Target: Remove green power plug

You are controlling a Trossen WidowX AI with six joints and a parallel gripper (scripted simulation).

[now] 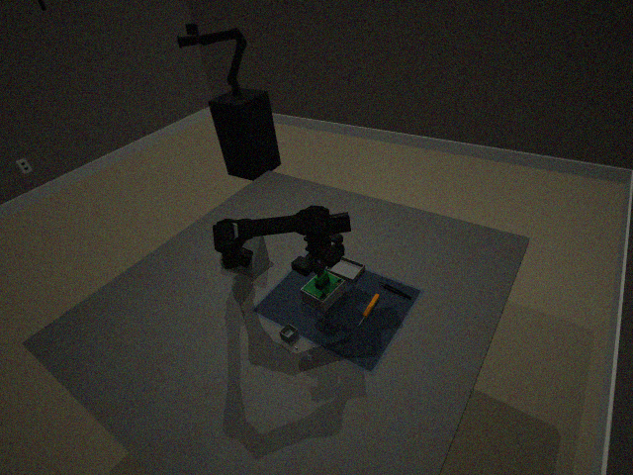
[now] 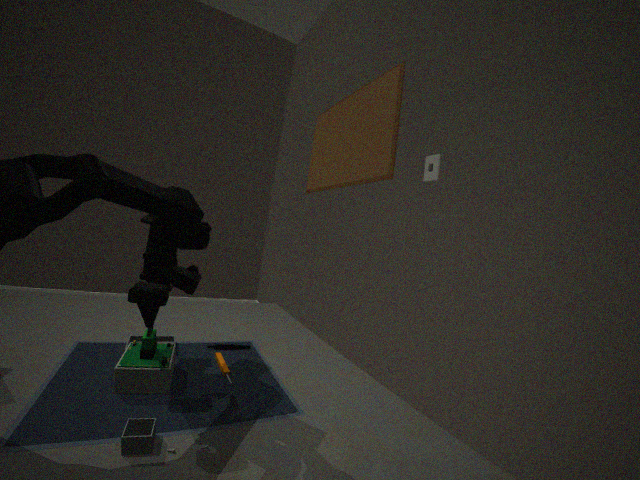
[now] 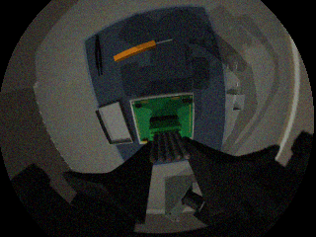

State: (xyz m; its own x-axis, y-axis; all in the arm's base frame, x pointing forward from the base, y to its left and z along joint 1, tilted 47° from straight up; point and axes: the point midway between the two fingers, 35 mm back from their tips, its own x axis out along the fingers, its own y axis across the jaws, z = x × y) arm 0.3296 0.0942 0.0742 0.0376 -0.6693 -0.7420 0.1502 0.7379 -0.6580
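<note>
Clenched on the green plug [image 1: 322,279] [image 2: 149,337] [image 3: 165,125], the black claw [image 1: 320,273] [image 2: 149,329] [image 3: 168,142] is pointing down, its ribbed fingertips showing in the wrist view. The blocky plug is standing at the dark socket on the flat green circuit board [image 1: 333,282] [image 2: 130,357] [image 3: 143,116], outside the tray; whether it is loosening I cannot tell. Beneath the board, a pale-rimmed, speckled grey box [image 1: 321,302] [image 2: 143,380] is resting on a smooth, dark blue mat [image 1: 368,352] [image 2: 268,397] [image 3: 207,30]. From the board in the top view, the shallow rectangular grey tray [image 1: 347,268] [image 3: 116,122] is sitting near one o'clock, a slim black rod [image 1: 397,291] [image 2: 228,346] [image 3: 99,54] is lying toward three, an orange-handled tool [image 1: 371,304] [image 2: 222,362] [image 3: 134,50] with a thin shank is lying toward four, and a small open square container [image 1: 289,332] [image 2: 138,445] [image 3: 238,102] is standing toward seven. The wrist view is placing the tray at nine o'clock from the board and showing its long side, while the exterior view is mostly hiding it behind the box. Only the exterior view is showing a flat orange wall panel [image 2: 356,131]; only the top view is showing the tall black block [image 1: 245,135] at eleven o'clock from the board.
</note>
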